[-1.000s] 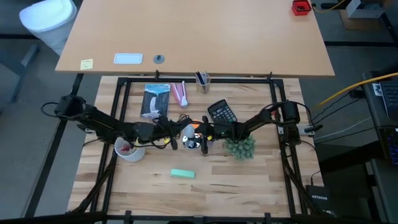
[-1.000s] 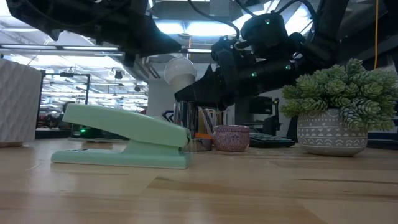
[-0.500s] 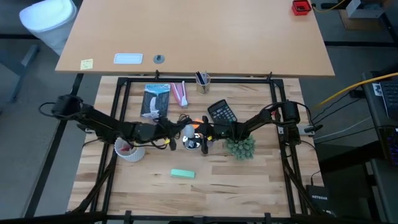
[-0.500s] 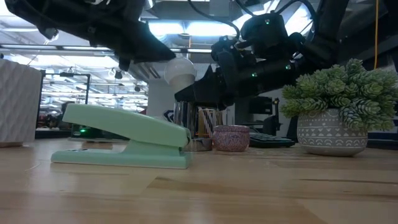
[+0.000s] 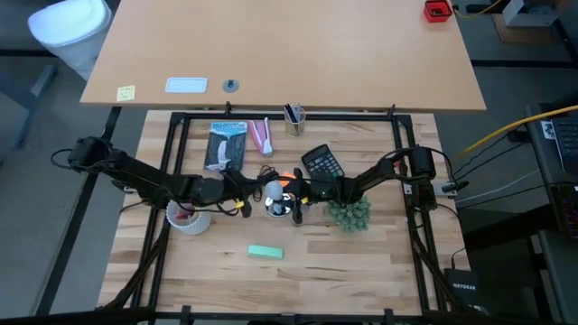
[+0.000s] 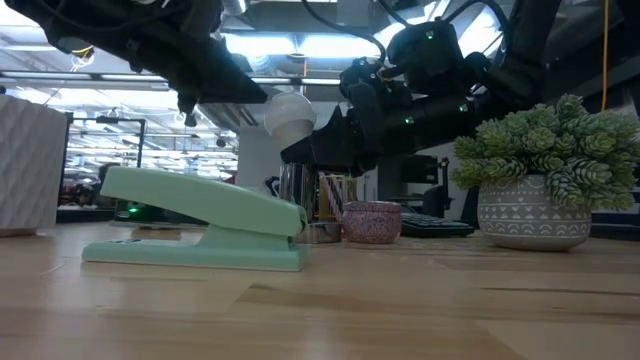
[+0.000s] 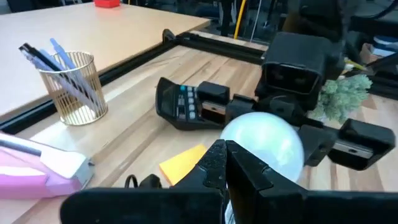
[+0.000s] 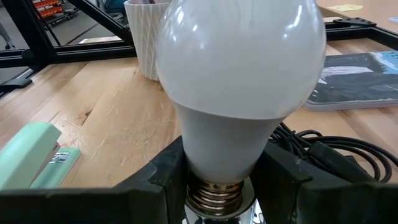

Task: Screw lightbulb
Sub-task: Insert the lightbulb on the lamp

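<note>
Lightbulb [image 8: 239, 81], upright at counter [image 5: 361, 262] centre, neck clenched by right tool [image 8: 217, 183]. Left tool [image 7: 227, 165], at its nine o'clock, shut. Uneven turning could cross-thread or topple it.

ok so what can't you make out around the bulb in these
- What the frosted-white rounded lightbulb screws into: the bottom edge cuts it off below the screw base in the right wrist view, and the right arm covers part of it in the high view.
- Low view: the base is hidden behind the right gripper.
- Left wrist view: the left gripper covers the bulb's lower half.
</note>
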